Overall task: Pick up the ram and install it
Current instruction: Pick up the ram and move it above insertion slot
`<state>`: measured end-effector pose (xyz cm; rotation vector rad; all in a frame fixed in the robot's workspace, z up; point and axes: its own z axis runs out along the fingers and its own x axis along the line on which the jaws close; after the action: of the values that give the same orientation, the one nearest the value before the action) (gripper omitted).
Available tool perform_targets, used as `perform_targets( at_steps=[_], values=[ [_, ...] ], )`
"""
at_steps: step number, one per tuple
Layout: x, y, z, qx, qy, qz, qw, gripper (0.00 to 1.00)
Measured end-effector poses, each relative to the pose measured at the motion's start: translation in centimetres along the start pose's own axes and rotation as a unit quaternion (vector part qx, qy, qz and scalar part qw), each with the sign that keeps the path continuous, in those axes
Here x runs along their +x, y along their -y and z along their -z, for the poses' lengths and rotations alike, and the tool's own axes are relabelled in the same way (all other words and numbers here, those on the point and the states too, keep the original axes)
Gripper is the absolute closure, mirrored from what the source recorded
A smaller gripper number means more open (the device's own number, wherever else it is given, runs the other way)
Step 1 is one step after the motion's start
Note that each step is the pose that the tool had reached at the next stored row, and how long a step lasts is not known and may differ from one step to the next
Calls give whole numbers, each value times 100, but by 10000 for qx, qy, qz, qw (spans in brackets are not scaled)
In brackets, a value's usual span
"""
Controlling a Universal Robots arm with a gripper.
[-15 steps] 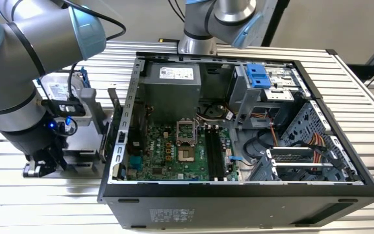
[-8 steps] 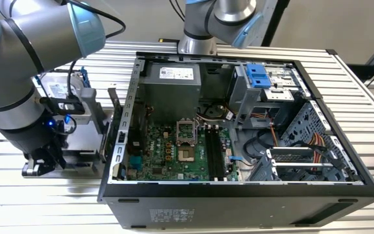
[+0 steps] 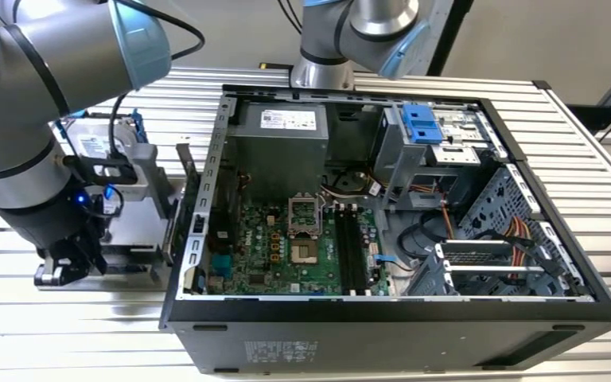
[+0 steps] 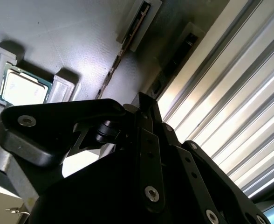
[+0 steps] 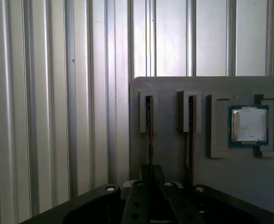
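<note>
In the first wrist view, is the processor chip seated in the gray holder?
Yes, the silver processor chip sits in a square recess at one end of the gray holder.

1. Exterior view: bright, even light; case (image 3: 391, 338) interior darker, shadowed beside its walls.
2. Second wrist view: hard glare on table (image 4: 230, 102) slats beside tray (image 4: 58, 37).
3. First wrist view: dimmer, flat light; soft shadows in tray slots.
</note>
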<state>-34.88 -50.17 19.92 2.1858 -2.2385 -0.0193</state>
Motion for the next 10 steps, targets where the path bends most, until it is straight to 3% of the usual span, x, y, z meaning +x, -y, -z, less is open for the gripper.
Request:
perform_targets(
  at_steps=[10],
  values=[
    [0,-1,55,2,2,0,10000,100]
  ],
)
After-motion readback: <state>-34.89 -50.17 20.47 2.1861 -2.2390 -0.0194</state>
